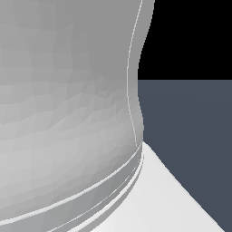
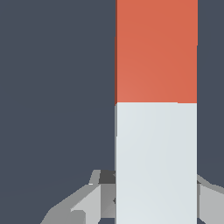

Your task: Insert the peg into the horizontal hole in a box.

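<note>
In the wrist view the peg (image 2: 156,109) fills the middle: its orange-red length (image 2: 156,50) runs away from the camera and its white end section (image 2: 156,162) lies nearest. My gripper (image 2: 156,192) has grey fingers (image 2: 103,194) pressed against both sides of the white section, so it is shut on the peg. The box and its hole are out of view in both frames. In the exterior view the gripper and the peg are hidden.
The arm's pale grey body (image 1: 63,113) fills the exterior view's left and blocks most of the scene. A white surface (image 1: 167,204) lies below it, with dark grey-blue floor (image 1: 190,127) on the exterior view's right.
</note>
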Motion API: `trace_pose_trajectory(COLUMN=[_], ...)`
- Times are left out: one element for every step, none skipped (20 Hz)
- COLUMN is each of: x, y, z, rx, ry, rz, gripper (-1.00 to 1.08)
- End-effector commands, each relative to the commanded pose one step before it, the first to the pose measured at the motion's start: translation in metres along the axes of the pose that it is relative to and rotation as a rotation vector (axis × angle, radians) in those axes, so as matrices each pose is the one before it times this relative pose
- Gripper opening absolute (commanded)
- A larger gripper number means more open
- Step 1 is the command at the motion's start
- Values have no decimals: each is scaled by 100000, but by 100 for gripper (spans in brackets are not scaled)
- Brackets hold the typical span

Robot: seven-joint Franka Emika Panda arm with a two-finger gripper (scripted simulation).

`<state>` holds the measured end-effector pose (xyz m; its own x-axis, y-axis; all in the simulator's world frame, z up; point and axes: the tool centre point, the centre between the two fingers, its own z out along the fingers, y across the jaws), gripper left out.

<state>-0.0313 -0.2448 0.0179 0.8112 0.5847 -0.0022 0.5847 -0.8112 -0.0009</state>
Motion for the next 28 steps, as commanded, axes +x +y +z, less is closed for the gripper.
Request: trace_pose_trajectory(x=[1044,512,601,693,793,900,1009,1115,1217,1300,1299,1283,1269,1255,1243,1231,1220,1211,1203,1196,1189,1179,1170,1162,1163,1169,1165,1120], y=[-155,-51,-61,-71,-83,-96,-110,-123,-137,-149,-150,-149,-148,-147,-147,-147,-147,-147,-148,-149,-151,-152,-153,-156,-159,-164,-167,-166], z=[-180,-71,-83,-95,-109,-123,-138,-152,-166,-176,-176,-173,-170,-168,-166,-163,-161,-160,-158,-156,-155,-153,-151,-150,-149,-149,-148,-142], rx=[-102,-8,-10,-11,-12,-13,-14,-15,-15,-15,-14,-13,-12,-11,-10,-9,-8,-7,-6,-5,-4,-3,-2,-1,0,1,2,4], ry=[165,-7,-7,-8,-8,-8,-7,-7,-6,-4,-3,-1,0,2,3,4,5,5,6,7,8,8,9,10,10,11,12,12], rz=[-2953,-1653,-1937,-2235,-2554,-2899,-3250,-3590,-3917,-4186,-4179,-4127,-4079,-4035,-3994,-3955,-3920,-3889,-3863,-3841,-3817,-3786,-3756,-3732,-3734,-3752,-3738,-3596], gripper=[-100,-100,-100,-100,-100,-100,-100,-100,-100,-100,-100,-100,-100,-100,-100,-100,-100,-100,-100,-100,-100,-100,-100,-100,-100,-100,-100,-100])
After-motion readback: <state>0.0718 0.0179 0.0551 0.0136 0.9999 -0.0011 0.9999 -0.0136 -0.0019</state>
